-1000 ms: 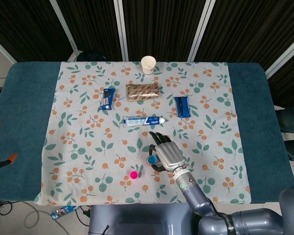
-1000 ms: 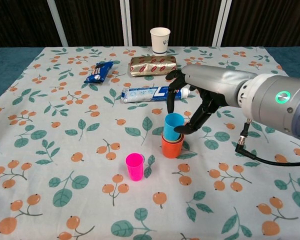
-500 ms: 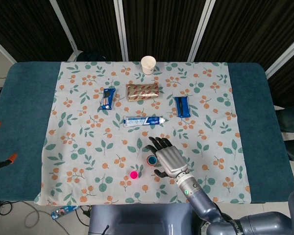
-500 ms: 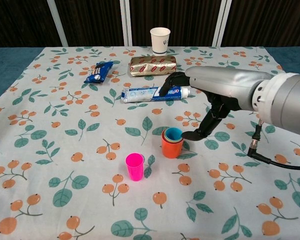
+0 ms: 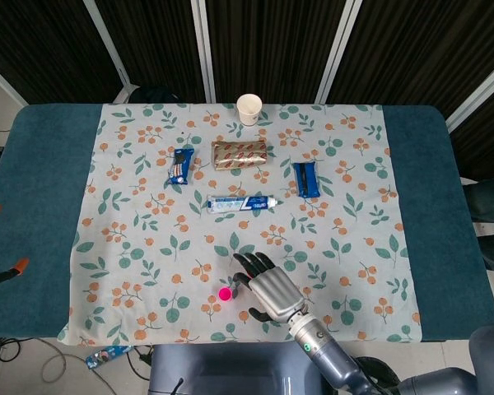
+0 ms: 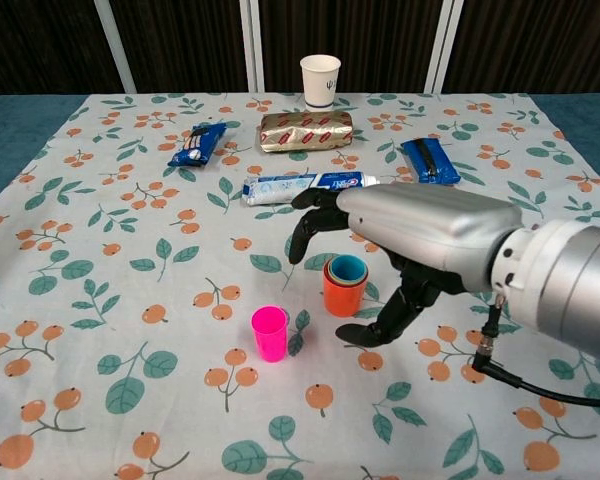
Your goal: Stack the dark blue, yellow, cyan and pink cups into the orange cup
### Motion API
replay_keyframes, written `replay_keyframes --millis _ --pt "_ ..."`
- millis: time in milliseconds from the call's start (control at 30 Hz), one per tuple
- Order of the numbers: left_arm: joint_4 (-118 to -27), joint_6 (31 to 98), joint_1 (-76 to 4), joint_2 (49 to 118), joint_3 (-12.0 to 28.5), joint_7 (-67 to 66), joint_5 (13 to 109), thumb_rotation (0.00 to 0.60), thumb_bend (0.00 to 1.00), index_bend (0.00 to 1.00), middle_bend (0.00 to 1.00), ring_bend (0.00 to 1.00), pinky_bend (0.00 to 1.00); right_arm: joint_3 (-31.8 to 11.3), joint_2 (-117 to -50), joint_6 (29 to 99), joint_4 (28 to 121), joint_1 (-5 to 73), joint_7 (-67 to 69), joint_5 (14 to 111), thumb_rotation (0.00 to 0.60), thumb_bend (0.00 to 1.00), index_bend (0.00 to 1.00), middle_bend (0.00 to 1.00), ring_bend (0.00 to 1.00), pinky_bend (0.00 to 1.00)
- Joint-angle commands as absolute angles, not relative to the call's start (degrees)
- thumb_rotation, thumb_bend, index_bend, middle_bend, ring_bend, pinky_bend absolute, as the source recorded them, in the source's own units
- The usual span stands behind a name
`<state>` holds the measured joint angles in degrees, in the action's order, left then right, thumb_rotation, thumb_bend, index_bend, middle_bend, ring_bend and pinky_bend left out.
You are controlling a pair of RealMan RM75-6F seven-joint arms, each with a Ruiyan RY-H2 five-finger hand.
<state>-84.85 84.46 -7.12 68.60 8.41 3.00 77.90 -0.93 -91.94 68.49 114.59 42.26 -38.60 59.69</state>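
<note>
Chest view: the right hand (image 6: pixel 405 240) is hovering open and empty, fingers spread, having released the cyan plastic cup (image 6: pixel 347 269), now nested in the orange plastic cup (image 6: pixel 343 296). The small pink plastic cup (image 6: pixel 270 333) is standing just near-left on the surface, probably next.

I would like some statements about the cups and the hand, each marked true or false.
1. The pink cup stands on the cloth, outside the stack. True.
2. The cyan cup sits inside the orange cup. True.
3. The right hand holds the pink cup. False: it holds nothing.
4. The paper cup lies on its side. False: it stands upright.
5. The toothpaste lies beyond the stack. True.
</note>
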Motion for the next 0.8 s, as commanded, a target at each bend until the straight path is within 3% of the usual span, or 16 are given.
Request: replay_keyframes --millis 33,800 --pt "-84.8 84.4 -7.1 68.6 8.5 3.1 77.8 0.6 0.12 0.11 0.01 0.0 0.0 -0.9 -94.3 68.6 112.7 42.2 -39.8 60.0 0.6 0.35 0.3 0.0 0.0 0.09" --pt "-84.7 84.1 -7.2 68.5 8.7 3.4 77.4 0.6 0.12 0.11 0.01 0.0 0.0 -5.5 -103.3 66.9 104.7 43.8 -43.8 54.5 0.6 0.35 0.37 0.0 0.0 0.09"
